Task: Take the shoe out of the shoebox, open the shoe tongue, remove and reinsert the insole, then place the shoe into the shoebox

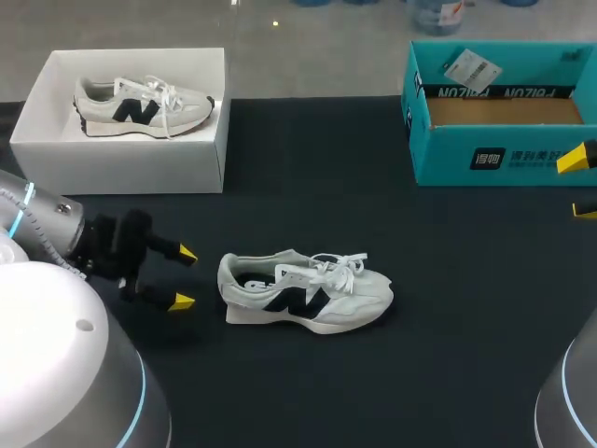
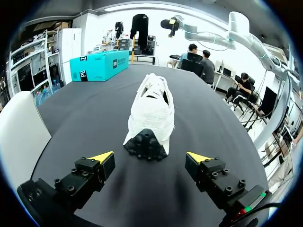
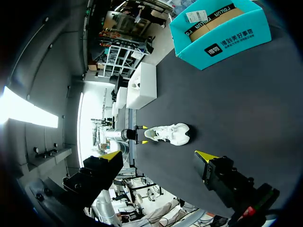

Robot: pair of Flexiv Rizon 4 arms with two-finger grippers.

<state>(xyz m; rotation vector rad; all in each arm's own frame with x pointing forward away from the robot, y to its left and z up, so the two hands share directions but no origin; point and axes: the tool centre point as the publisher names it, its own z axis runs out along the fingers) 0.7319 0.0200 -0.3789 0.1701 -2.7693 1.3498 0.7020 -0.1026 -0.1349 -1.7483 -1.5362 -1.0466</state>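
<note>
The white low-top sneaker with a dark side logo and white laces [image 1: 303,291] stands on its sole in the middle of the black table [image 1: 448,308], out of any box. Its heel is turned toward the left gripper [image 1: 185,277] and its toe toward the right side. That layout probably lets the left arm steady the heel while the tongue and insole are worked from above. The left arm comes in low from the table's left edge and points along the shoe's length. Its yellow-tipped fingers are spread wide and empty, just short of the heel and not touching it. The right gripper [image 1: 580,185] hangs at the table's far right edge near the teal cardboard box [image 1: 504,159], well apart from the sneaker, with its fingers also parted and holding nothing. A matching second sneaker [image 1: 143,105] lies inside the open white shoebox [image 1: 121,166] at the far left corner, so the tongue-opening step looks to be next.
</note>
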